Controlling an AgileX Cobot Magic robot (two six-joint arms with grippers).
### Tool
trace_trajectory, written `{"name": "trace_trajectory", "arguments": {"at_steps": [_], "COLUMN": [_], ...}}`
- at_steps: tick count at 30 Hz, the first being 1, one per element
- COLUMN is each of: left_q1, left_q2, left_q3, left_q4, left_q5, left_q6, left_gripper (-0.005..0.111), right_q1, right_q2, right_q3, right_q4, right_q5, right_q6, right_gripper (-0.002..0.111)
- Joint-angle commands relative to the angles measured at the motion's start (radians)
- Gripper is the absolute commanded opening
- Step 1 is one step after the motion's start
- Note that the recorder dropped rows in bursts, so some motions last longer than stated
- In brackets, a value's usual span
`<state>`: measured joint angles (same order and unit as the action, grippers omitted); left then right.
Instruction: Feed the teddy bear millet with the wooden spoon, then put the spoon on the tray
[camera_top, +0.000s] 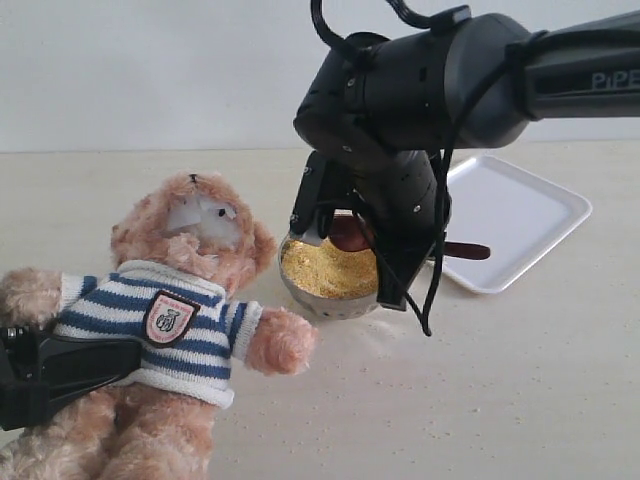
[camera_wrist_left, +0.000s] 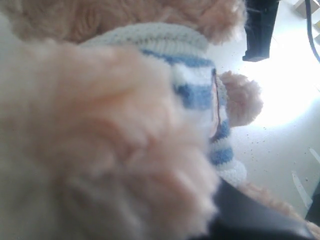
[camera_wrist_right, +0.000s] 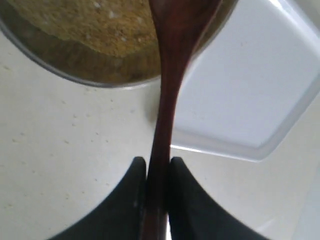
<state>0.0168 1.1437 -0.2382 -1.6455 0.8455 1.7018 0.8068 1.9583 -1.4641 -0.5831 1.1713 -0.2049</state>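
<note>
Nearest first, taking clock directions in the exterior view. The teddy bear (camera_top: 170, 330) sits at 7 o'clock, leaning back, muzzle turned up toward 1 o'clock. The left gripper (camera_top: 110, 358) comes in from 8 o'clock and lies across its flank, just under the striped sleeve. I read it as clamped on the plush, though the wrist view is mostly fur.

At centre, the steel bowl (camera_top: 310, 300) stands heaped with millet (camera_top: 328, 270). The right gripper (camera_wrist_right: 157, 162) hangs over it, clenched on the slim handle of the wooden spoon (camera_wrist_right: 167, 75). The spoon's oval end is down at the grain surface on the bowl's 12 o'clock side. I cannot tell whether it is loaded.

Step in hand, as I judge it: the scoop. The next move calls for lifting with the oval end kept level, then carrying it toward 9 o'clock to the bear's muzzle without shedding grain.

The spoon's long axis runs about 9 to 3, close to level. The oval end points to 9 and the handle tail pokes out past the gripper toward 3.

Farthest, at 2 o'clock, the tray (camera_top: 520, 215) lies flat just beside the bowl, with the handle tail over its near edge.
</note>
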Motion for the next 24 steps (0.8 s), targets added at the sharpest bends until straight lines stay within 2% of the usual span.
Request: {"name": "trace_trajectory", "arguments": {"at_steps": [1, 6, 16, 24], "left_q1": [0.001, 0.001, 0.001, 0.001], "left_q2": [-0.002, -0.002, -0.002, -0.002], "left_q3": [0.001, 0.001, 0.001, 0.001], "left_q4": [-0.013, -0.013, -0.013, -0.013], "left_q5": [0.018, 0.018, 0.018, 0.018], "left_q6": [0.004, 0.007, 0.015, 0.015], "left_gripper": [0.005, 0.005, 0.005, 0.005], "right_q1": [-0.007, -0.007, -0.007, -0.009], "right_q2": [0.042, 0.078, 0.056, 0.017], "right_q3": [-0.004, -0.004, -0.004, -0.015], "right_q4": [-0.089, -0.060, 0.139, 0.149], "right_q5": [0.034, 0.020, -0.055, -0.056], "right_q6": [-0.014, -0.018, -0.043, -0.043], "right_gripper": [0.000, 0.000, 0.000, 0.000]}}
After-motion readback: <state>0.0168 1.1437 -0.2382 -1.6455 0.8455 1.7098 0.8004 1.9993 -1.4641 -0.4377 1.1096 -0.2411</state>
